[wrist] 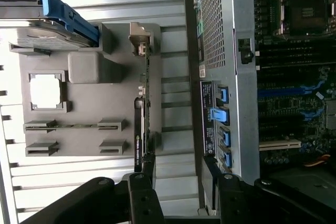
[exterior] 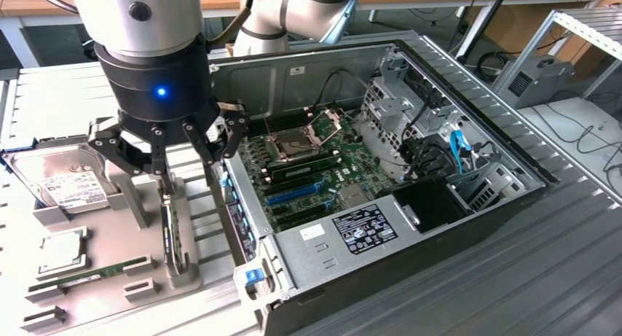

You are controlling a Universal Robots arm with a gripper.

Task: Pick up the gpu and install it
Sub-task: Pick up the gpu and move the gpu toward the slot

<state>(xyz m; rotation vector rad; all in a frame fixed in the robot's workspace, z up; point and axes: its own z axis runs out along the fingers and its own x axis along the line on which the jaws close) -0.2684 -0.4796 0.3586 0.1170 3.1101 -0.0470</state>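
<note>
As the hard drive lay at the exterior view's left on the grey fixture tray, the gpu stood on edge in its holder near the tray's right side, not yet lifted. The gripper hung close above the card, jaws spread wide and empty. Further right, the blue expansion slots in the open computer case were unoccupied. Both pick-up and installation were outstanding.

One gpu, one hard drive, one case
</note>
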